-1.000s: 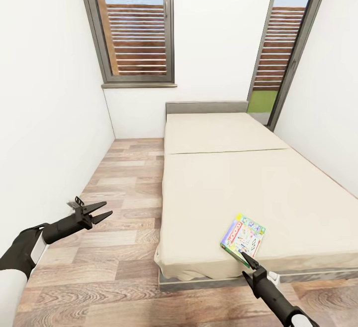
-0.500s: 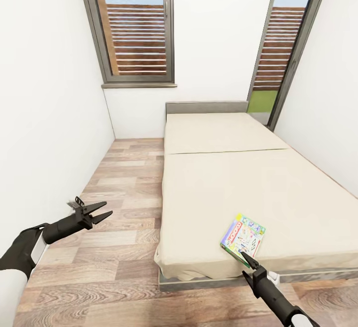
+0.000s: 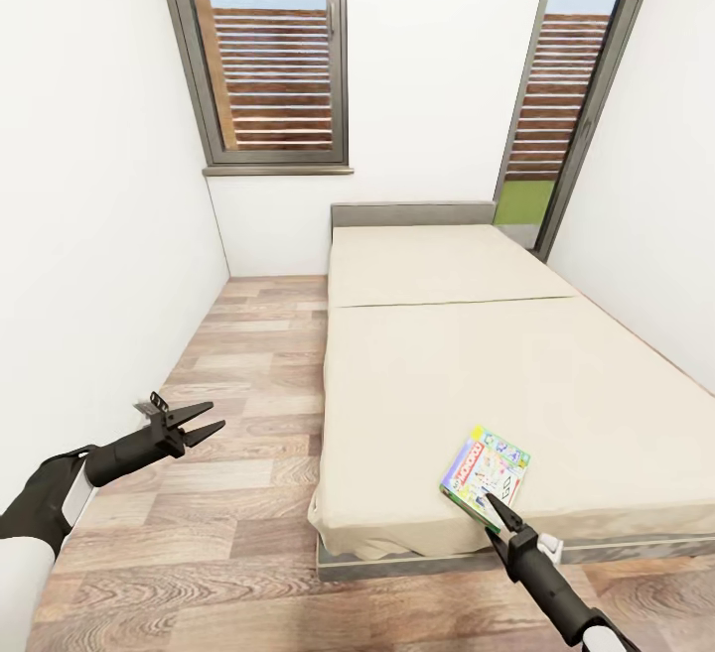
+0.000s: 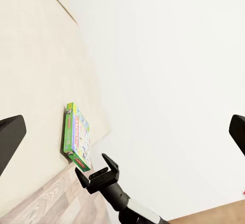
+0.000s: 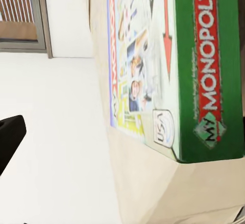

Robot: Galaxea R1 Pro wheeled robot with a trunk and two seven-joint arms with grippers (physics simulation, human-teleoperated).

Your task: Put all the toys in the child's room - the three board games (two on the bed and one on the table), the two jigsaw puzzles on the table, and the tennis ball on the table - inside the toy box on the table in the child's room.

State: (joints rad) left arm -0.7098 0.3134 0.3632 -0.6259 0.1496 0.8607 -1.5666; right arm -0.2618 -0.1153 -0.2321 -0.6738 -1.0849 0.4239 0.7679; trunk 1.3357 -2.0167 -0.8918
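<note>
The board game lay near the bed's front edge, lower right of the frame. The right hand, fingers parted and empty, reached its near edge; closing on it seemed next. The left hand hung open.

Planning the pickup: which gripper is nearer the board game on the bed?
Right. The right gripper is at the board game's near edge; the left gripper hangs over the floor beside the bed.
</note>
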